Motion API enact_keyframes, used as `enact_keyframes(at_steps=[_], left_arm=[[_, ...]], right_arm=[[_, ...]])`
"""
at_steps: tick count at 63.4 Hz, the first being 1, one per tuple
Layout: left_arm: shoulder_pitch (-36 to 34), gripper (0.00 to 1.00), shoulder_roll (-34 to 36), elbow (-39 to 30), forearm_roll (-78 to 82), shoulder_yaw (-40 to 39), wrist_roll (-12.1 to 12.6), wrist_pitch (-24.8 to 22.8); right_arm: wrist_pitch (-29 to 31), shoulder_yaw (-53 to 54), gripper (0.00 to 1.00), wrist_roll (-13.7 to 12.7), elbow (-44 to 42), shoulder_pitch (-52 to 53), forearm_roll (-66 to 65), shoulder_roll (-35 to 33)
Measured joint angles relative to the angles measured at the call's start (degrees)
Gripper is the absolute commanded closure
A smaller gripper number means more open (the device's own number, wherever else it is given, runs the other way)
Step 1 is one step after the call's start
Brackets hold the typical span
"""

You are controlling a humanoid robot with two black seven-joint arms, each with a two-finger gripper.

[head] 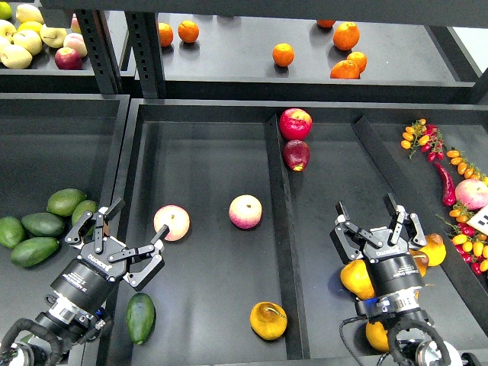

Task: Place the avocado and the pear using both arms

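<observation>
Avocado [140, 318]: smooth, dark green, elongated oval, lying at the near left of the middle tray [206, 145].
Pear [268, 320]: squat, golden-orange, brown dimple and thin stem, near right of the same tray.
Left gripper [135, 226]: fingers spread wide, holding nothing, above the avocado.
Right gripper [367, 210]: spread wide, empty, over the neighbouring compartment.
Apples [245, 211]: two round, pink-yellow, mid-tray.
Tray surface: matte black.

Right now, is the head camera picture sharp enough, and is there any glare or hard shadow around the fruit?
Head view: sharp throughout; the avocado and pear have crisp edges. Soft overhead light gives faint shadows under both. Mild sheen on the dark bin floor, no blown-out glare. Both the left claw and right claw are unblurred.
</observation>
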Motion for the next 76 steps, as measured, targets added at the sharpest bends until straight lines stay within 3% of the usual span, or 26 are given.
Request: enact_keyframes(at_steps=[76], left_arm=[[0.09,0.00,0.00,-0.07,-0.09,0.20,0.00,0.00]], right_arm=[[-0.30,-2.25,0.00,-0.04,-0.68,-0.52,-0.16,0.00]])
